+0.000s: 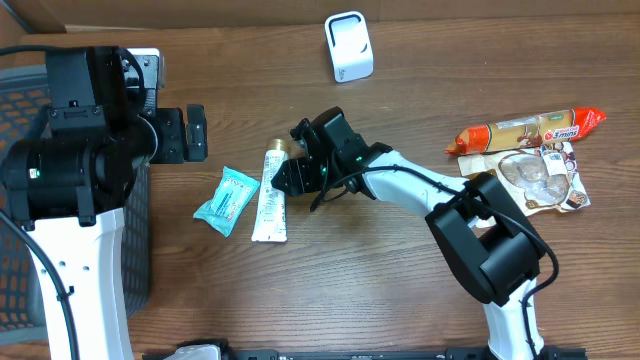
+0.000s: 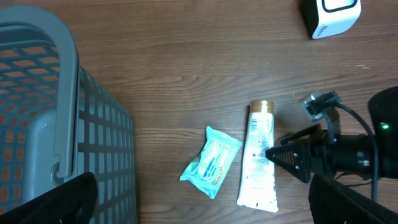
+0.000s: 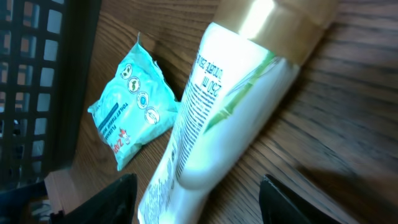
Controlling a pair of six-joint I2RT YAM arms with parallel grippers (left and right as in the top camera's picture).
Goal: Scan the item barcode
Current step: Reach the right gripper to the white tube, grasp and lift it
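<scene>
Right jaws straddle the tube [image 3: 230, 106], parted, gripping nothing; left jaws wide, empty. If we pinch off-centre, it may skid into the neighbouring wipes packet [image 3: 134, 115].

Tube [image 3: 211, 112]: glossy plastic (cap [image 3: 273, 25] metallic gold); tbl [image 1: 350, 285] matt wood; basket [image 2: 106, 143] plastic.

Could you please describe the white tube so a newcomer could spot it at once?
Start at the grey basket on the left and look right. The white tube lies beside a teal packet; only it is long, with a gold cap.
</scene>
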